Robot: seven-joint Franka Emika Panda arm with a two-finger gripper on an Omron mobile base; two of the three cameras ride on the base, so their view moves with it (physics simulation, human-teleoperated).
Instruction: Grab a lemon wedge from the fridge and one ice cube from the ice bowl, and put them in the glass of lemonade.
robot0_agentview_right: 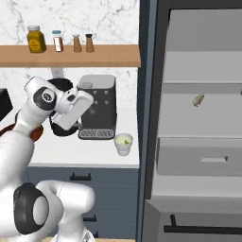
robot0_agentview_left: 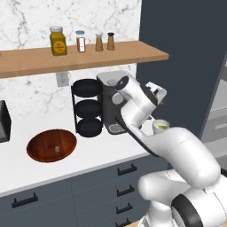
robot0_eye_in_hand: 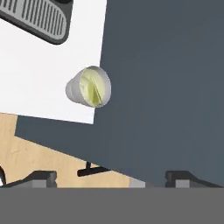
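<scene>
Lemon wedge already sits in the glass near the counter's right edge, beside the coffee machine, so we judge that half done. Our gripper hovers above the glass with fingers wide apart and nothing between them. Left for us: the ice cube, which lies in the wooden bowl well off to the left. The fridge stands open at right.
</scene>
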